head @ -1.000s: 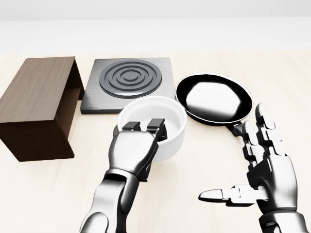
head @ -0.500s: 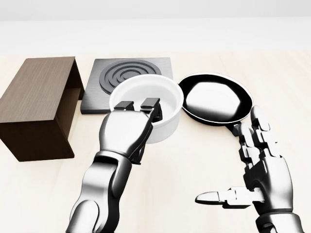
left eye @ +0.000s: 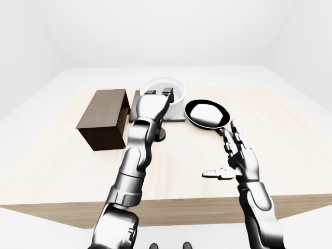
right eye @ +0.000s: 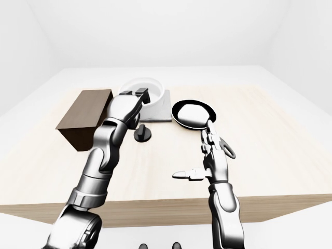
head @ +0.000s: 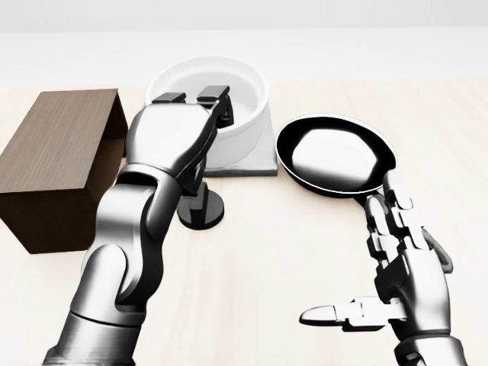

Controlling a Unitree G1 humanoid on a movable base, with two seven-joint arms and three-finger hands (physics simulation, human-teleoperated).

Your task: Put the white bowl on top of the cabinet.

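Cabinet (head: 57, 164): dark wood box, lying to the left of my left hand (head: 187, 122), well apart from the bowl, its top bare. That top is where the bowl must end.

White bowl (head: 229, 99): pinched at its near rim by my left hand, two fingers (head: 213, 95) hooked inside the wall, the rest of the hand pressed against the outside. A second ago it sat low on the table just beside the pan; half a second ago it was partly up, over the stove plate's lower edge. Now it is raised clear and carried up the head view, covering most of the stove plate (head: 252, 164), of which only a strip shows below it. My left arm is stretched out much further. The small dark round shape (head: 202, 210) under my forearm is, I judge, the stove's control knob.

Meaning: the lift is done and the grip seems to be holding. What remains is a sideways carry left over the cabinet and a level set-down. A rim pinch may let the bowl tip.

Frying pan (head: 335, 152): black, right of the bowl, unmoved.

Right hand (head: 404, 282): spread, thumb out sideways, holding nothing, hovering below the pan's handle end.
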